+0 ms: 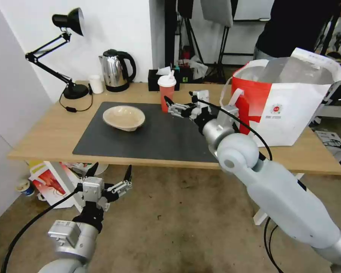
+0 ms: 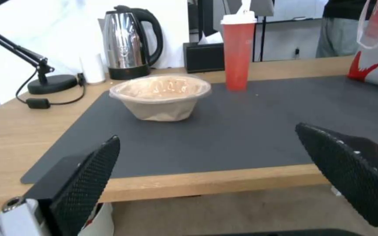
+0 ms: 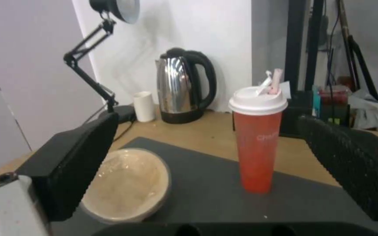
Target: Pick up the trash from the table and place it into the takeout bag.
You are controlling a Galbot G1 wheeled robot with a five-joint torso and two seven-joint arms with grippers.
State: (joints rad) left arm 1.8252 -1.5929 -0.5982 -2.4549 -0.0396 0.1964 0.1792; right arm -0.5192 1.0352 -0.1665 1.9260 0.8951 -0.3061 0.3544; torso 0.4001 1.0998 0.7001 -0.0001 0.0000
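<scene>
The left gripper [image 1: 110,172] hung in front of the near edge of the table [image 1: 45,136], higher than its top, fingers spread wide and empty, its arm bent over the floor. Farther in, the right gripper [image 1: 178,103] reached over the dark mat [image 1: 155,140], jaws parted wide and holding nothing, just beside the red cup [image 1: 166,93] but not touching it. The beige bowl [image 1: 124,118] sat on the mat's left part. The takeout bag [image 1: 288,102] stood open at the table's right end.

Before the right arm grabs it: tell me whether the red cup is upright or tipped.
Upright: the red cup stands on the mat, white lid on top.
</scene>
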